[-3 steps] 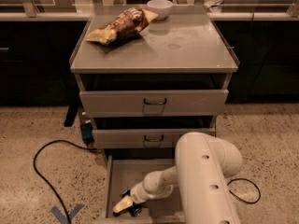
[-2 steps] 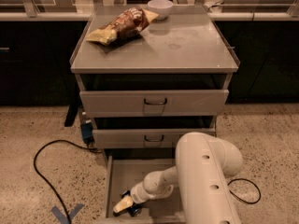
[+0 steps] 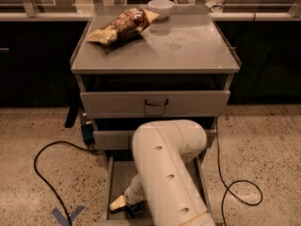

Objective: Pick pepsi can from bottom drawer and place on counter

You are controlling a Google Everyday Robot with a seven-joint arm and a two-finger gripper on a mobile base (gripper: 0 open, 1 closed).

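Note:
The bottom drawer is pulled open at the foot of the cabinet. My arm reaches down into it and covers most of its floor. The gripper is low at the drawer's front left, its pale tip pointing left. A small dark blue object, which looks like the pepsi can, lies right against the gripper and is mostly hidden by the arm. I cannot tell whether it is held. The counter is the grey cabinet top above.
A yellow-brown chip bag and a white bowl lie on the counter's back part. Two shut drawers with dark handles sit above the open one. Black cables run over the floor on both sides. A blue tape mark is at the lower left.
My arm's large upper link has swung left and towards the camera, hiding more of the bottom drawer. The gripper stays at the drawer's front left.

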